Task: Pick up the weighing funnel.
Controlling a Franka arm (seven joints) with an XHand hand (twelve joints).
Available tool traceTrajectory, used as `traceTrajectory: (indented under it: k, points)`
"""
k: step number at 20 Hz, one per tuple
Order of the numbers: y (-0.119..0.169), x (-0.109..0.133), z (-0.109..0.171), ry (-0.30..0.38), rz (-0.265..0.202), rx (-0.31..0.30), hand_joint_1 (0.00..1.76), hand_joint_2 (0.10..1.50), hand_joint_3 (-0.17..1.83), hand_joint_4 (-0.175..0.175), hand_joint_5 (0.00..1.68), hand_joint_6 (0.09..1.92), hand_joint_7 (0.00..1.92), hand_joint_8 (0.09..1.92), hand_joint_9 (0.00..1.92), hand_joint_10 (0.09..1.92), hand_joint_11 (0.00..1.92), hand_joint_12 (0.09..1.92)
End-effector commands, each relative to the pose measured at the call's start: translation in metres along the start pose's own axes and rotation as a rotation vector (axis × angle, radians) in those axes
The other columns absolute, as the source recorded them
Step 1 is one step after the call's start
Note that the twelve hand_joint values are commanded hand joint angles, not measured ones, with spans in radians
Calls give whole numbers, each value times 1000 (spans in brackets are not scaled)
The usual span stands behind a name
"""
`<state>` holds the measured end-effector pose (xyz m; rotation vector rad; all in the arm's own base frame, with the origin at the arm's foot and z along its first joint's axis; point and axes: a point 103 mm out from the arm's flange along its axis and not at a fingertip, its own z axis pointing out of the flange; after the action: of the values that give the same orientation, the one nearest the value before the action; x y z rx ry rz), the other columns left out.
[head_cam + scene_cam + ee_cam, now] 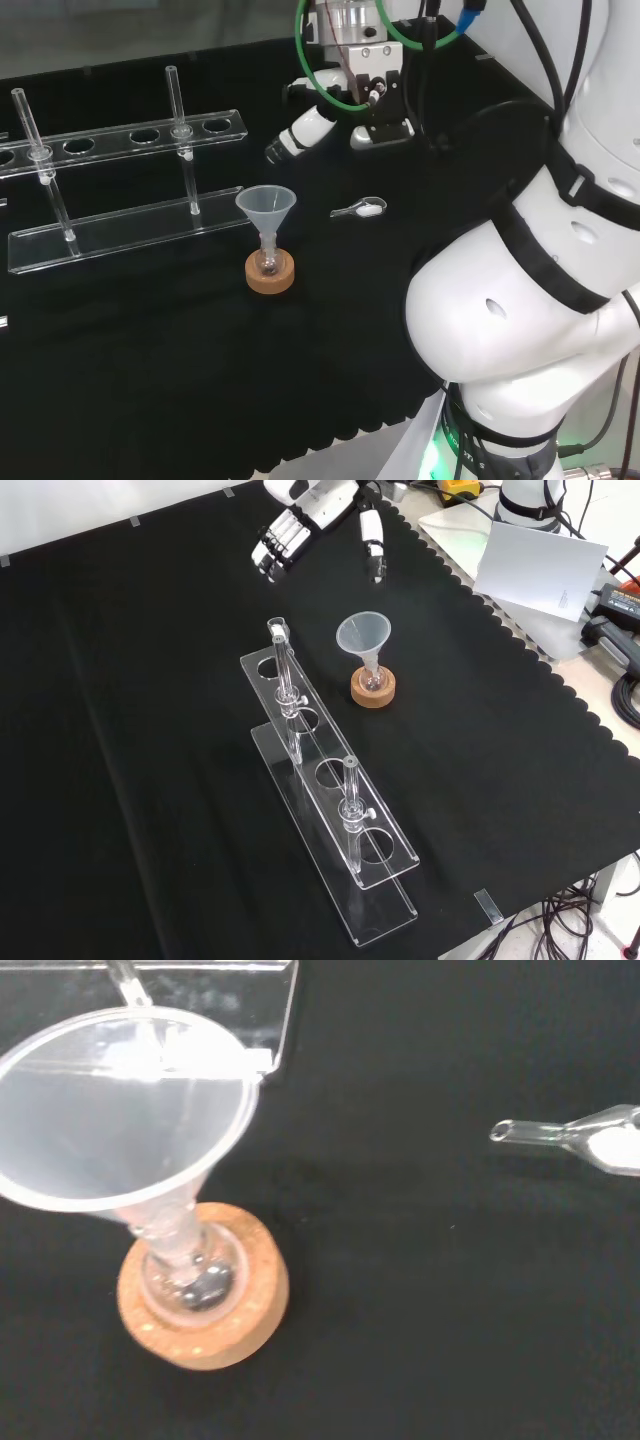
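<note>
Open cloth (330, 265) around weighing funnel (360, 208)

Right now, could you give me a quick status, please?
Hand open, holding nothing. Weighing funnel lies on cloth, untouched. Nearby, big funnel stands apart.

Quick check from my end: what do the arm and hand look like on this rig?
The arm is glossy white with rounded links and black bands across them. The hand is white with black segments on its fingers. A green cable loops at the wrist beside black cables, with a blue plug above.
</note>
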<state>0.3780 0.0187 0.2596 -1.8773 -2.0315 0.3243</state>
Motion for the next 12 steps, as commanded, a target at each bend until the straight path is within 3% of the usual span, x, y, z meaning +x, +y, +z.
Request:
traceTrajectory:
  k: [1,7,12]
  points:
    - [0,-25,2,-32,29,-18,534,622,20,-40,0,87,18,87,9,87,2,87]
    - [5,-53,7,-49,77,-2,559,618,16,-38,0,87,30,87,22,87,4,87]
    - [11,-76,18,-72,81,8,603,622,16,-37,0,87,77,87,36,87,5,87]
